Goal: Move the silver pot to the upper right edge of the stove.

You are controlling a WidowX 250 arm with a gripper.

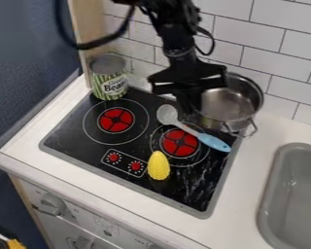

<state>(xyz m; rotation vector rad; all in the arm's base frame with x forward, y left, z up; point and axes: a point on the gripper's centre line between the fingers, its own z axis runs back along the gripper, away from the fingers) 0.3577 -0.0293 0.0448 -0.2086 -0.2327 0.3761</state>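
The black gripper hangs at the left side of the silver pot, its lower part overlapping the pot's left rim in the view. Whether it holds the rim cannot be made out against the dark stove. Upright, with its mouth facing up, the pot is at the upper right edge of the black stove, near the tiled wall. One wire handle loop shows at its lower right. The arm hides part of the pot's left and back rim.
A spoon with a light blue handle lies across the right red burner, just below the pot. Yellow corn lies near the front knobs. A green striped can stands at the back left corner. The grey sink is at right.
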